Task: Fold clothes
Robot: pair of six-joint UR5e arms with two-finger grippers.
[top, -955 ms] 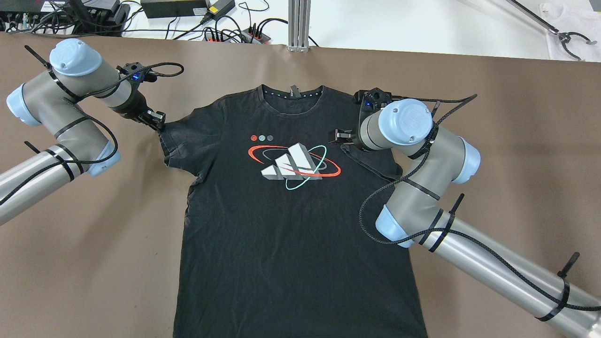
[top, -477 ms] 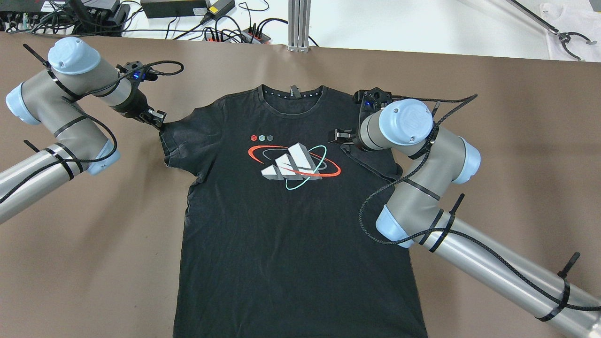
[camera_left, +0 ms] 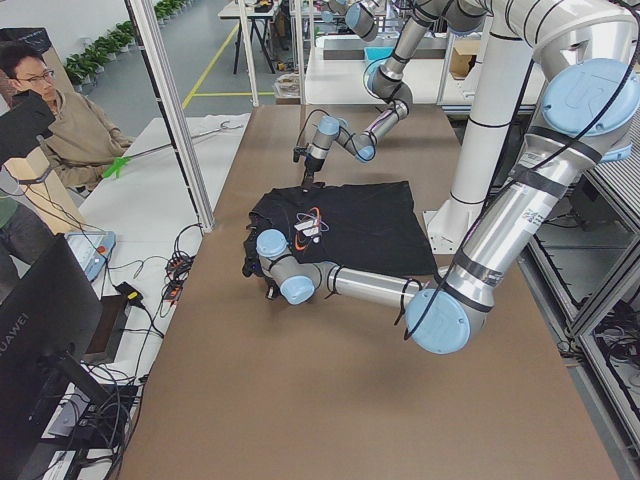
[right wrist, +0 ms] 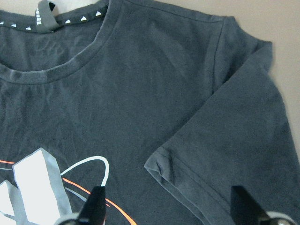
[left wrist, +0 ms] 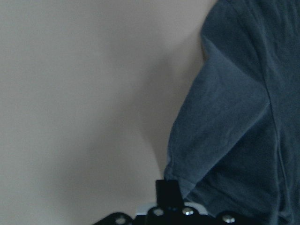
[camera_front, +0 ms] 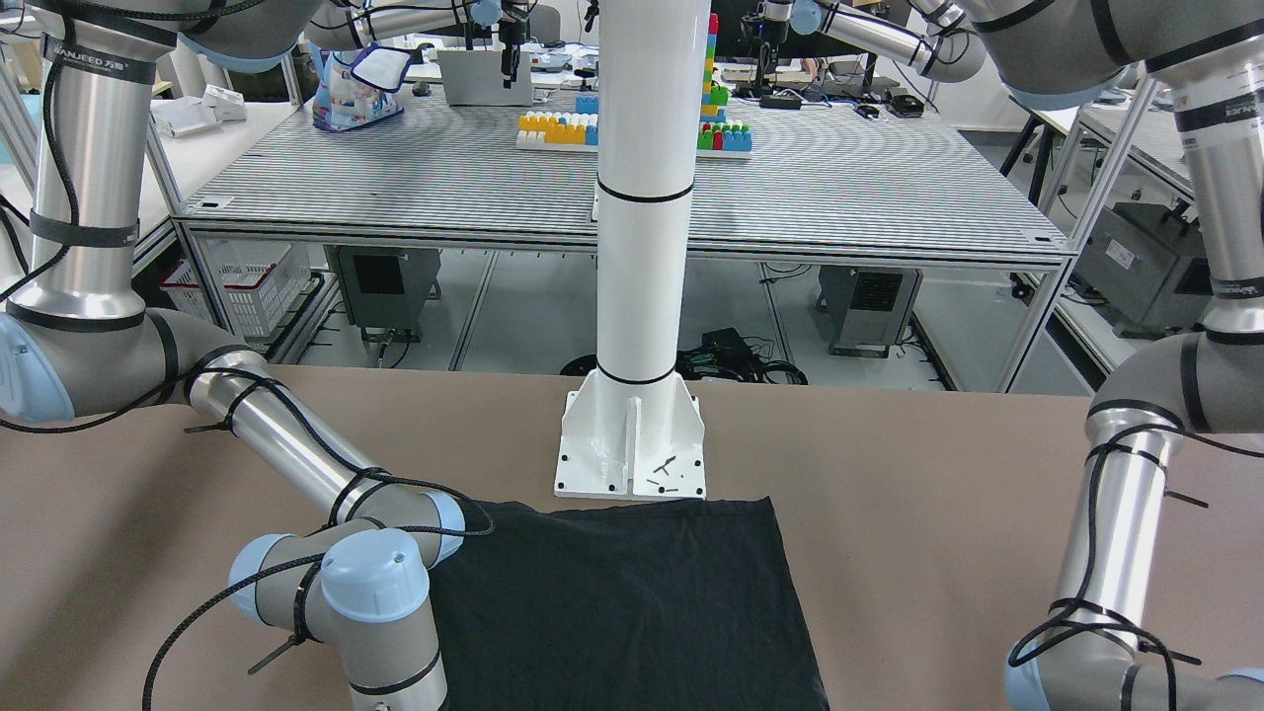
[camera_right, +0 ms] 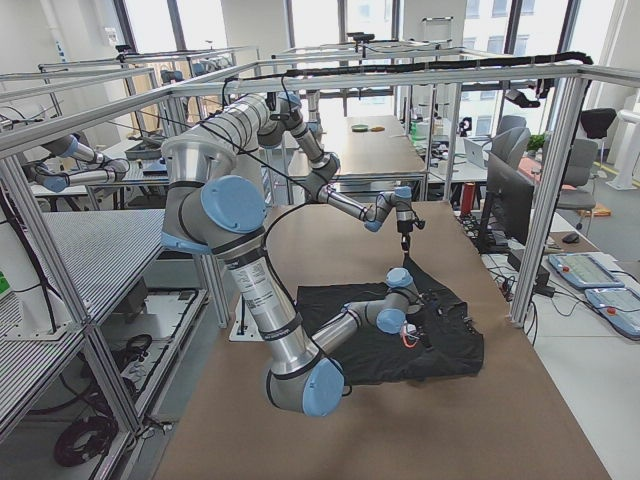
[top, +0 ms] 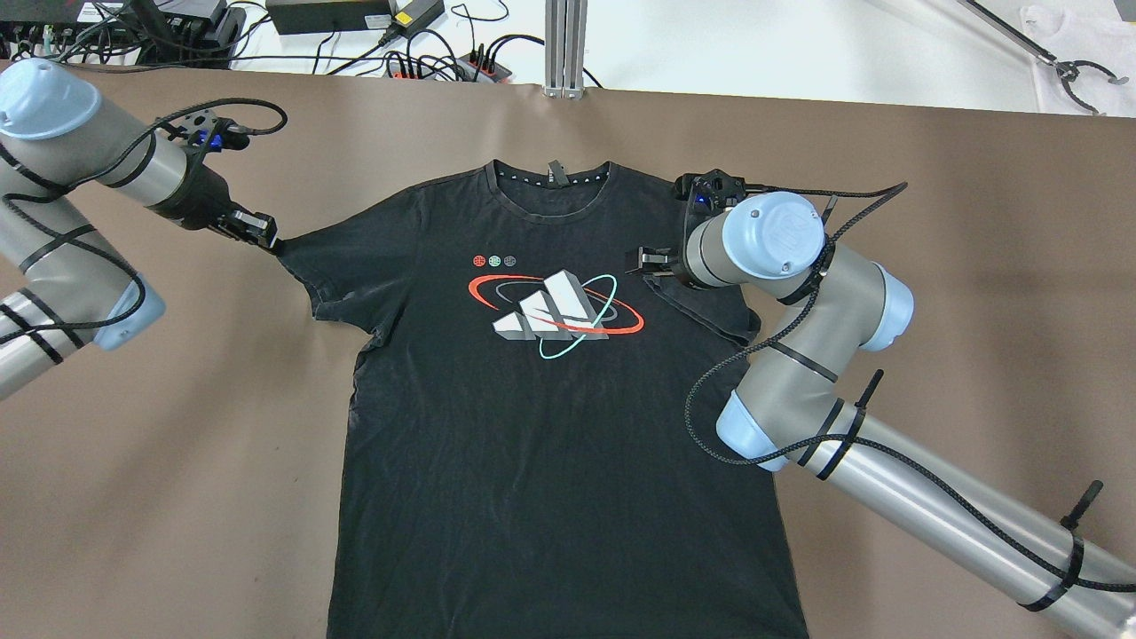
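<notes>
Leftward first: left gripper [top: 260, 233] clamped on the hem tip of the T-shirt [top: 532, 444], at the sleeve [top: 333, 266] on that arm's side, cloth drawn out to a taut point. Then right gripper [top: 644, 260], low over the other sleeve [right wrist: 225, 154], which lies folded in onto the chest; fingers [right wrist: 96, 206] spread wide apart. T-shirt black, front up, print [top: 555, 311] in red, white and teal, flat on brown table [top: 177, 497]; bottom hem just beside white pillar's base plate [camera_front: 632, 464].
</notes>
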